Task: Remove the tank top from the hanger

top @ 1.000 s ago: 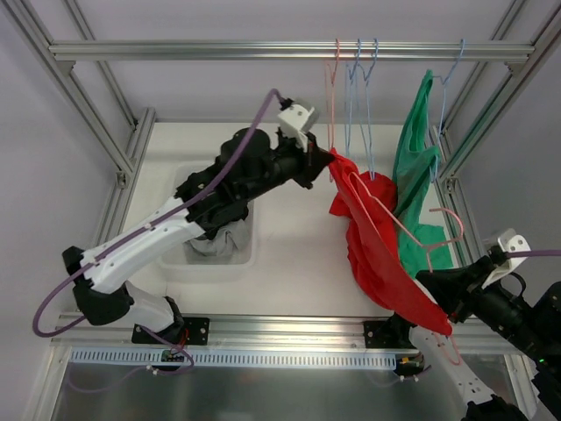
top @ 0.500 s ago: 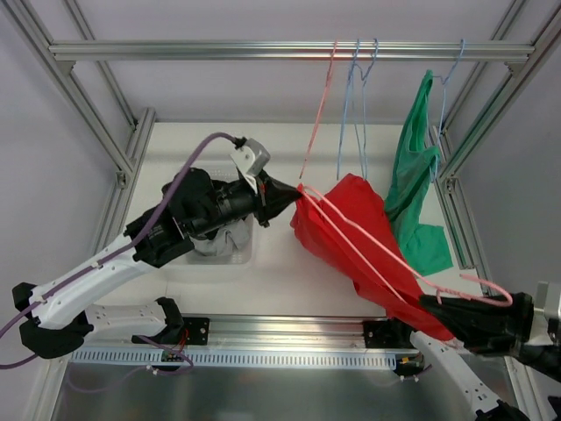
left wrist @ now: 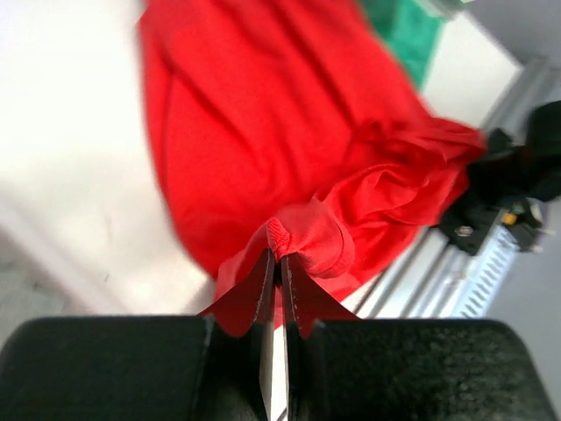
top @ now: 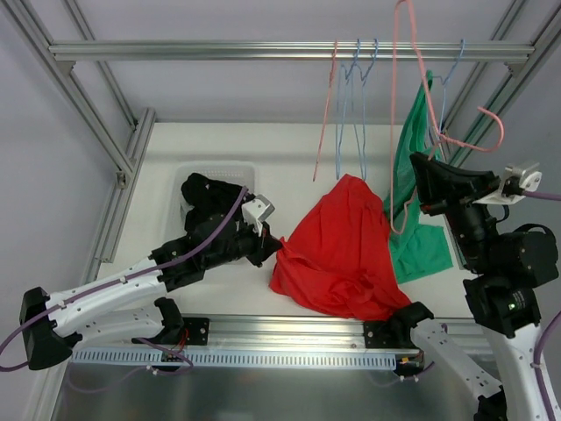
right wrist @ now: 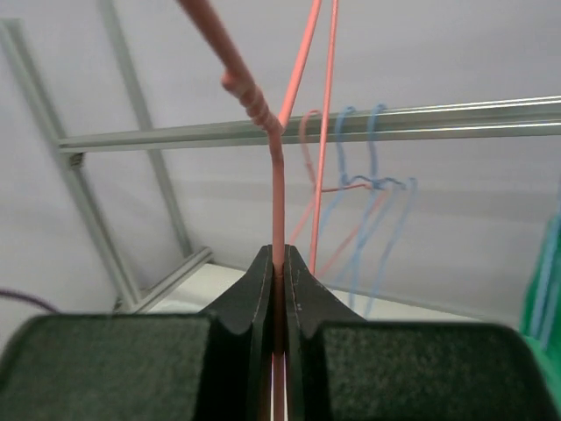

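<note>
On the table (top: 263, 153), red tank top (top: 337, 254) lies crumpled.

high rear overview, wrist close-ups (one upward)

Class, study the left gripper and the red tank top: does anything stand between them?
Nothing visible does. The left gripper is shut on a fold of the red tank top. The right gripper holds the pink hanger raised above it.
</note>
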Motion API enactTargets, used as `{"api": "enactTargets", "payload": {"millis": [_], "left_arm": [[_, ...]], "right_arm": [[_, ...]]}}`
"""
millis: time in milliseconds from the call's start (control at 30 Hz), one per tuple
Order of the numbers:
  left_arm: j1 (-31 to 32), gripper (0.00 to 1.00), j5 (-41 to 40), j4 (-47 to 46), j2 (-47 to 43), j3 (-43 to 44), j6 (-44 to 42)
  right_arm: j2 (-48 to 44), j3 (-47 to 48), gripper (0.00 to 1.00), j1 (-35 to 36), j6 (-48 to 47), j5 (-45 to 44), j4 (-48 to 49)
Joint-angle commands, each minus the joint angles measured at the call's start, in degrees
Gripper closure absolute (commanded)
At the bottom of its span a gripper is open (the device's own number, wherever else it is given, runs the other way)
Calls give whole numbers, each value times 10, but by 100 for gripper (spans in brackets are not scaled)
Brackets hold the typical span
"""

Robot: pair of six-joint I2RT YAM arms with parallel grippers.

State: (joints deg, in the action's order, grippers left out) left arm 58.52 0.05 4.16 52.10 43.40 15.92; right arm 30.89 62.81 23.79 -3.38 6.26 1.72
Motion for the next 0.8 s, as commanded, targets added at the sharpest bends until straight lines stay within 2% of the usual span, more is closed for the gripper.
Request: {"api": "enactTargets", "payload": {"millis": [0,67,133,267,300,400,433,500,533,567,633,767], "left_arm": [[1,100,-112,-33,2,-32,55],[1,100,-117,-33,10,-40,56],[1,100,-113,-33,13,-38,51],[0,96,-112,-32,12,-31,39],[0,85,-107,-32,12,-27,36],[1,66,-70,-28,13,-15,26],[1,49,-60,-28,13,-6,24],[1,36,-32,-22,11,2,20],[1,26,-24,-21,6,3,18],[1,21,-18,-19,2,4,18],[1,1,-1,-13,-8,2,12],[1,1,49,2,-20,-2,7]], "right_arm": [[2,83,100,1,-58,-156,-110],[-1,86,100,2,-70,-137,-192],[7,107,100,1,-49,-159,-285],[54,140,100,1,-63,-202,-384],[68,153,100,2,-66,-220,-394],[140,183,100,-1,-80,-230,-418],[160,210,100,-10,-80,-210,-425],[221,244,100,-32,-69,-156,-430],[240,277,100,-61,-65,-138,-429],[260,296,100,-75,-61,-123,-429],[324,371,100,-109,-64,-85,-429],[434,503,100,-146,-74,-25,-431]]}}
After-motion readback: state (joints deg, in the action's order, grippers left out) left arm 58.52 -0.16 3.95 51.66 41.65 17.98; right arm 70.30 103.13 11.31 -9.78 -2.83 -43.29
